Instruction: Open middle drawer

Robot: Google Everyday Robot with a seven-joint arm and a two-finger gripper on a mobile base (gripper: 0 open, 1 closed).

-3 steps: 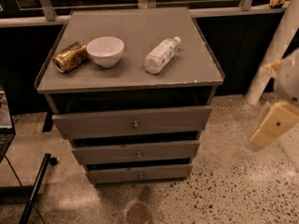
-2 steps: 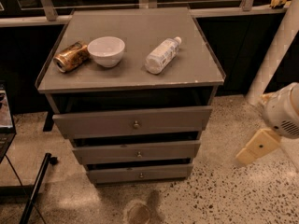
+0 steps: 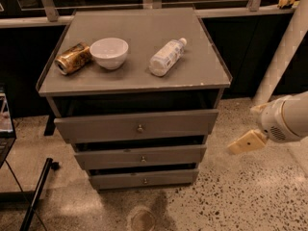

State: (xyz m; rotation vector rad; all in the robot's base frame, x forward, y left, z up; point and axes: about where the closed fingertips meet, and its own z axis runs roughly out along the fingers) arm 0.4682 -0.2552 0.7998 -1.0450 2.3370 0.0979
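The grey cabinet has three flat drawer fronts. The middle drawer is the mid-sized front, with a small round metal knob; it sits pushed in, like the taller top drawer and the shortest bottom drawer. My gripper is at the right edge of the view, its cream-coloured fingers pointing left, level with the gap between the top and middle drawers and well to the right of the cabinet, touching nothing.
On the cabinet top lie a gold can on its side, a white bowl and a clear plastic bottle on its side. A white post stands at the right. A dark pole lies on the speckled floor at the left.
My gripper has dropped lower and swung left toward the cabinet, from beside the top drawer to level with the middle drawer's top edge. The drawers have not moved.
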